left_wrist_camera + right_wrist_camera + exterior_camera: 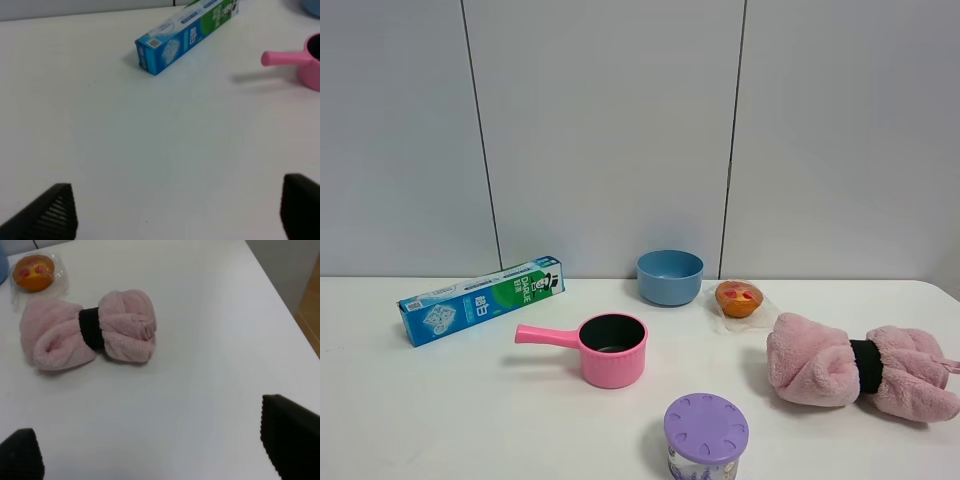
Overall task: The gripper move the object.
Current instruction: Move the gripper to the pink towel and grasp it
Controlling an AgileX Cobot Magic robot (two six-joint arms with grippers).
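Note:
The fluffy pink rolled towel bundle [860, 368] with a black band around its middle lies on the white table at the right. It also shows in the right wrist view [90, 330]. My right gripper [150, 450] is open and empty, its dark fingertips [290, 432] wide apart, hovering some way short of the towel. My left gripper [172, 212] is open and empty over bare table near the left side. Neither arm shows in the exterior high view.
A pink saucepan [605, 347] stands mid-table, a blue bowl [670, 276] behind it. A blue-green toothpaste box [480, 299] lies at the left. A wrapped orange pastry [739, 298] sits behind the towel. A purple-lidded jar [706, 433] stands at the front. The table's right edge [280, 295] is near the towel.

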